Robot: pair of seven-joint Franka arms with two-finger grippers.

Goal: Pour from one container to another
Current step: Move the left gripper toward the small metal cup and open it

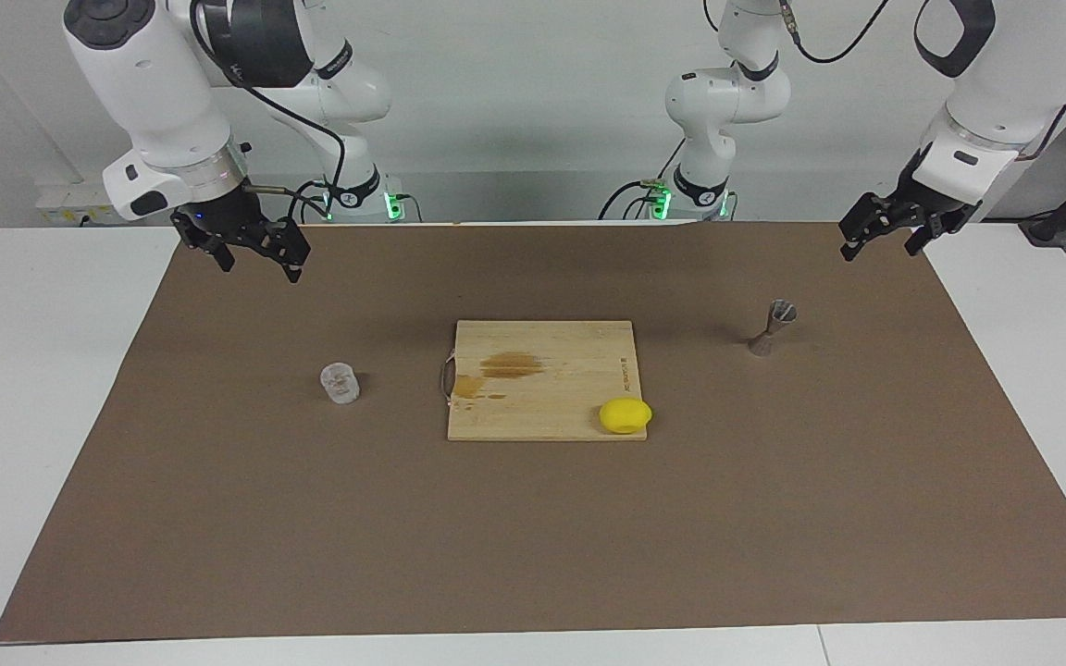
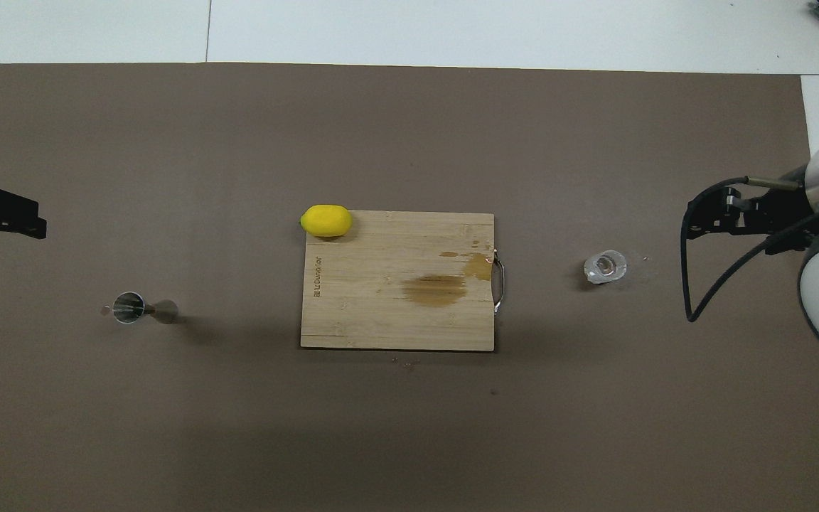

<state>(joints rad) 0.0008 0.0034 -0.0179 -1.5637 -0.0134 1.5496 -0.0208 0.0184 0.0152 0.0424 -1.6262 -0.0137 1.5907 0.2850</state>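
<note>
The small clear cup stands upright on the brown mat toward the right arm's end of the table; it also shows in the overhead view. The grey metal hourglass jigger stands upright toward the left arm's end. My right gripper hangs open and empty in the air, apart from the cup. My left gripper hangs open and empty over the mat's edge, apart from the jigger.
A wooden cutting board with a wet brown stain lies mid-table between cup and jigger. A yellow lemon rests at its corner farthest from the robots, toward the left arm's end. The brown mat covers the table.
</note>
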